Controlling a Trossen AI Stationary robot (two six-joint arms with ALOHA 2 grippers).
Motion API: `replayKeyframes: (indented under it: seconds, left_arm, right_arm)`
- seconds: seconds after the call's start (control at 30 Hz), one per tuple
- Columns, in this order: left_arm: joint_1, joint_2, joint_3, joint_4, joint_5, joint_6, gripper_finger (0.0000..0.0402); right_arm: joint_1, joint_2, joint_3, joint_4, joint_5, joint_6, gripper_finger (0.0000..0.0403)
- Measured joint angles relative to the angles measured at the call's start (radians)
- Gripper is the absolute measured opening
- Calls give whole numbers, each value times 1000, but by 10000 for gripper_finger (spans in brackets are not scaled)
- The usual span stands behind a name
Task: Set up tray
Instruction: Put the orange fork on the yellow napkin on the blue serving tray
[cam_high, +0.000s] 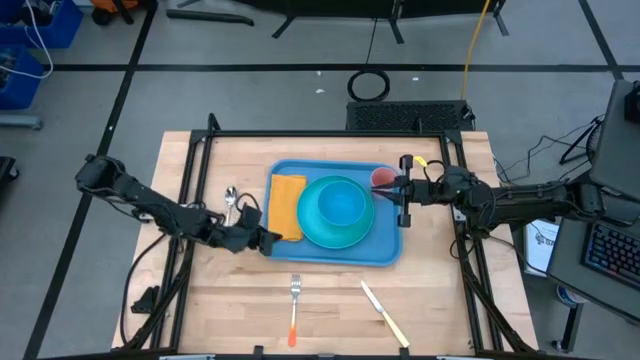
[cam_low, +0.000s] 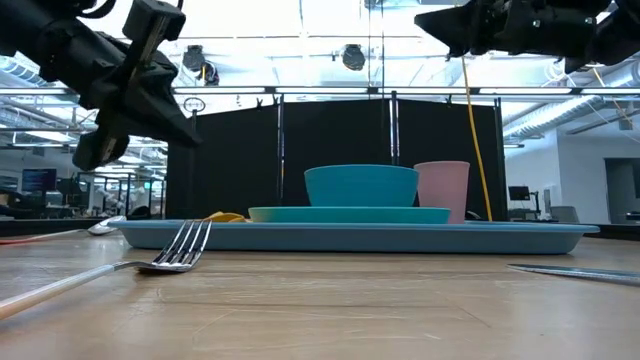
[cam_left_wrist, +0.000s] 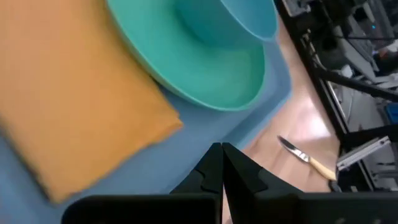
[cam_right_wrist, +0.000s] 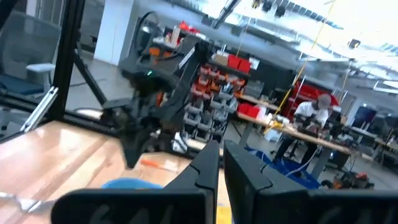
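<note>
Hovering pinched shut and empty, left tool (cam_high: 268, 240) and right tool (cam_high: 403, 191) flank the tray (cam_high: 385, 250).

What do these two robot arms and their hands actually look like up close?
Both arms are dark, nearly black, built from slim jointed segments with bulkier blocks at the joints. The left hand and right hand each end in two flat, angular black fingers on a wide black bar. Black cables trail from the arm bases, and there is a small yellow detail near the right wrist. No markings are readable.

tray (cam_low: 350, 236) bearing bowl (cam_low: 361, 186), pink cup (cam_low: 443, 190), fork (cam_low: 150, 262) nearer
</note>
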Motion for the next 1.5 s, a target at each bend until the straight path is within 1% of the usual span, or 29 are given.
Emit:
replayKeyframes:
  seconds: [0.1, 0.3, 0.4, 0.6, 0.7, 0.8, 0.9, 0.97, 1.03, 1.23, 1.37, 1.43, 1.5]
  left_arm:
    - [-27, 68, 38, -9, -6, -39, 12]
    - [-66, 225, 163, -45, 16, -108, 16]
    - [-89, 293, 250, -117, 38, -135, 16]
    - [-156, 369, 446, -418, 42, -274, 17]
    - [-184, 388, 523, -523, 70, -355, 17]
    - [-209, 431, 571, -552, 104, -423, 17]
    - [-228, 483, 605, -560, 145, -457, 25]
    - [-237, 517, 620, -554, 192, -475, 40]
    - [-239, 545, 634, -554, 210, -479, 66]
    - [-248, 589, 685, -546, 194, -510, 171]
    - [-248, 616, 696, -533, 232, -569, 236]
    - [-248, 635, 696, -517, 258, -575, 257]
    - [-250, 652, 696, -493, 259, -577, 267]
  right_arm:
    - [0, 0, 0, 32, -1, 2, 13]
    - [0, 0, 0, 52, 0, -37, 13]
    - [0, 0, 0, 70, 0, -64, 13]
    - [0, 0, 0, 101, 0, -92, 13]
    - [-7, 0, 0, 101, -1, -113, 13]
    - [-25, 0, 0, 97, -1, -109, 13]
    - [-43, 0, 0, 75, -1, -105, 13]
    - [-53, 0, 0, 64, -1, -93, 13]
    - [-62, 0, 0, 64, -1, -68, 13]
    - [-70, 0, 0, 52, -4, 6, 13]
    - [-69, 0, 0, 18, -5, 25, 13]
    - [-69, 0, 0, -1, -5, 25, 13]
    - [-69, 0, 0, -26, -5, 26, 13]
